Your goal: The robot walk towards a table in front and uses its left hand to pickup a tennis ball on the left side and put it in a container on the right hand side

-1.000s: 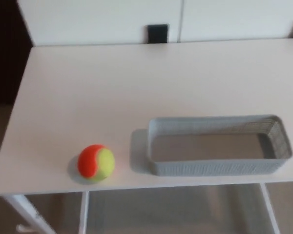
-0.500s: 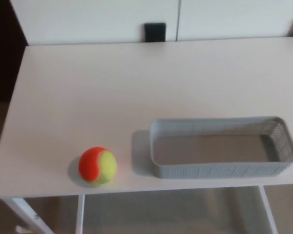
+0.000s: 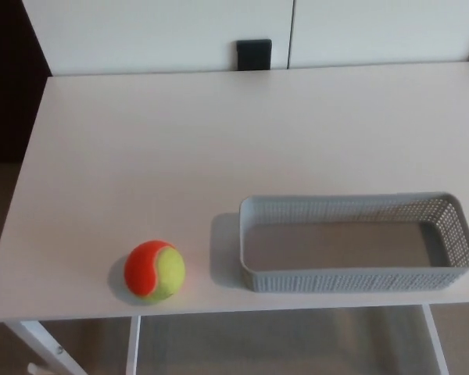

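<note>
A: First entry?
B: Ball (image 3: 155, 270), one. Round, fuzzy felt, part orange and part yellow-green, with a curved seam between. It sits at lower left of the frame on the table (image 3: 219, 141), near the front edge.
A: Second?
B: Basket (image 3: 352, 280), one. Grey, long rectangle, rounded corners, perforated walls, bare floor. Lower right, near the ball but apart from it.
A: Furniture?
B: Table, one: white, smooth, matt top. Struts (image 3: 133, 344), three, white, under the front edge. Panels (image 3: 156, 31), two, white, along the top. Plates (image 3: 254, 55), two, black: one square, top centre, one cut off at the top right edge.
A: Hands?
B: Neither shows in frame; I cannot tell how the fingers stand.
</note>
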{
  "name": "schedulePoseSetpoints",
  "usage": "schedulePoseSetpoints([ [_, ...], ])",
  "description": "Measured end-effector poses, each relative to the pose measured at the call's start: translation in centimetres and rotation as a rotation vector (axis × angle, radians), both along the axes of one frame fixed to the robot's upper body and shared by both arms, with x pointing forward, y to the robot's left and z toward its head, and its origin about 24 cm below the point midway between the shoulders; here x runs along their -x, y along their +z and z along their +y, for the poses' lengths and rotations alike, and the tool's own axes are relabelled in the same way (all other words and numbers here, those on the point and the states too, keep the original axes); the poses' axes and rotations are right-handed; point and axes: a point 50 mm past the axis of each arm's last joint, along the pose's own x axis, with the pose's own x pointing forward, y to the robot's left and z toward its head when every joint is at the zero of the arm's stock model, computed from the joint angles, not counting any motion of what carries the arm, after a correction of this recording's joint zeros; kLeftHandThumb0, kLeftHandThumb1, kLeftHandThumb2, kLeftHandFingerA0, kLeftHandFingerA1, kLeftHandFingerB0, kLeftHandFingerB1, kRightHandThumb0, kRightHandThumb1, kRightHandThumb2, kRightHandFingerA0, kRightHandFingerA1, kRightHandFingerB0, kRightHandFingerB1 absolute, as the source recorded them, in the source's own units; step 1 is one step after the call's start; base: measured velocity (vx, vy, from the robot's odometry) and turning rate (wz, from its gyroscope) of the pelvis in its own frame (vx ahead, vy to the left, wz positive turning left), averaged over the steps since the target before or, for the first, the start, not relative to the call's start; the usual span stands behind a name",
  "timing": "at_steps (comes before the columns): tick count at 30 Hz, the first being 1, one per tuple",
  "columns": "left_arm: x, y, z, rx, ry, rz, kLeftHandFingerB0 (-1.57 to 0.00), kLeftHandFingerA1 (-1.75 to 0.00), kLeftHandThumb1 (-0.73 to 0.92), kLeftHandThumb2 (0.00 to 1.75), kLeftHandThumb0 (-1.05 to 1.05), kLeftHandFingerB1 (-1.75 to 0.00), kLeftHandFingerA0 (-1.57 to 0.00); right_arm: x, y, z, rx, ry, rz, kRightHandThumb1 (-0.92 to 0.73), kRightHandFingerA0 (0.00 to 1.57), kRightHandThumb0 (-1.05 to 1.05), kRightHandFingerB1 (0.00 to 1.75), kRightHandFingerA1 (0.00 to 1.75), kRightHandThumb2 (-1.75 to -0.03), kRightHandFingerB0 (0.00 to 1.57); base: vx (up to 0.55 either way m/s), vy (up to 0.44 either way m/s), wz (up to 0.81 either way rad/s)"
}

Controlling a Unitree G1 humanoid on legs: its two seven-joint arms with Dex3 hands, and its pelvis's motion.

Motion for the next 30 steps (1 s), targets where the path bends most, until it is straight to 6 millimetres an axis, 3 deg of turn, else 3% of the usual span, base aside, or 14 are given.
schedulePoseSetpoints([
  [4,0.0,0.3,0.0,-0.005,0.005,-0.016,-0.09,-0.53,0.53,0.94,0.0,-0.46,-0.23,0.0,0.0,0.0,-0.001,0.001,-0.001,-0.6,0.45,-0.31,0.36,0.47,-0.58,0.32,0.0,0.0,0.0],
  [5,0.0,0.5,0.1,-0.011,0.016,-0.025,-0.17,-0.38,0.73,0.6,0.01,-0.28,-0.31,0.0,0.0,0.0,-0.002,0.002,-0.001,-0.59,0.45,-0.32,0.36,0.47,-0.58,0.33,0.0,0.0,0.0],
  [7,-0.1,0.8,0.4,-0.02,0.053,-0.049,-0.11,-0.33,0.75,0.63,0.02,-0.26,-0.21,-0.1,0.0,0.1,-0.003,0.003,-0.004,-0.59,0.46,-0.31,0.36,0.47,-0.58,0.33,0.0,0.0,0.0],
  [8,-0.4,1.5,0.9,-0.033,0.116,-0.105,-0.12,-0.31,0.69,0.65,-0.04,-0.21,-0.11,-0.3,0.1,0.0,-0.002,0.003,-0.009,-0.58,0.46,-0.3,0.37,0.48,-0.57,0.34,0.0,0.0,0.0],
  [11,-1.1,3.5,2.1,-0.065,0.223,-0.234,-0.07,-0.33,0.69,0.67,-0.05,-0.17,-0.11,-0.5,0.1,-0.1,-0.001,-0.001,-0.014,-0.59,0.45,-0.3,0.36,0.47,-0.57,0.33,0.0,0.0,0.0],
  [13,-1.9,5.2,2.7,-0.083,0.277,-0.334,-0.02,-0.24,0.66,0.8,-0.05,-0.14,-0.03,-0.8,0.2,-0.1,-0.001,-0.001,-0.02,-0.58,0.46,-0.27,0.36,0.47,-0.57,0.33,0.0,0.0,0.0],
  [15,-2.6,6.8,3.0,-0.096,0.293,-0.422,-0.05,-0.26,0.64,0.77,-0.07,-0.14,-0.07,-0.9,0.2,-0.1,-0.001,-0.001,-0.025,-0.58,0.46,-0.27,0.36,0.46,-0.57,0.32,0.0,0.0,0.0],
  [16,-3.1,7.6,3.1,-0.106,0.29,-0.465,-0.02,-0.3,0.68,0.61,-0.05,-0.23,-0.07,-1.0,0.2,-0.1,-0.002,0.0,-0.027,-0.58,0.47,-0.24,0.36,0.47,-0.57,0.33,0.0,0.0,0.0],
  [19,-4.7,10.5,2.9,-0.136,0.254,-0.595,-0.02,-0.33,0.64,0.61,-0.07,-0.22,-0.08,-1.2,0.3,-0.1,-0.002,0.001,-0.031,-0.58,0.48,-0.23,0.37,0.47,-0.57,0.33,0.0,0.0,0.0],
  [22,-6.7,14.2,2.0,-0.179,0.161,-0.751,-0.03,-0.43,0.51,0.55,-0.17,-0.28,-0.11,-1.5,0.3,-0.1,-0.002,0.002,-0.038,-0.6,0.46,-0.23,0.36,0.46,-0.57,0.33,0.0,0.0,0.0],
  [23,-7.2,15.0,1.7,-0.188,0.131,-0.785,-0.04,-0.47,0.45,0.65,-0.14,-0.19,-0.07,-1.5,0.3,-0.1,-0.002,0.002,-0.038,-0.41,0.38,-0.19,0.51,0.6,-0.86,0.21,0.0,0.0,0.0],
  [27,-9.7,19.3,-0.7,-0.232,-0.067,-0.947,-0.1,-0.45,0.4,0.56,-0.13,-0.24,-0.12,-1.7,0.4,-0.2,-0.007,-0.007,-0.043,-0.4,0.38,-0.18,0.51,0.6,-0.86,0.21,0.0,0.0,0.0],
  [28,-10.9,20.8,-2.2,-0.244,-0.183,-1.001,0.0,-0.52,0.39,0.86,-0.13,-0.51,-0.04,-1.8,0.4,-0.4,-0.011,-0.02,-0.046,-0.41,0.36,-0.17,0.51,0.59,-0.86,0.2,0.0,0.0,0.0],
  [30,-12.2,22.4,-4.3,-0.256,-0.33,-1.06,0.0,-0.53,0.34,0.83,-0.15,-0.5,-0.05,-2.1,0.5,-0.5,-0.017,-0.031,-0.056,-0.41,0.36,-0.17,0.51,0.59,-0.86,0.2,0.0,0.0,0.0],
])
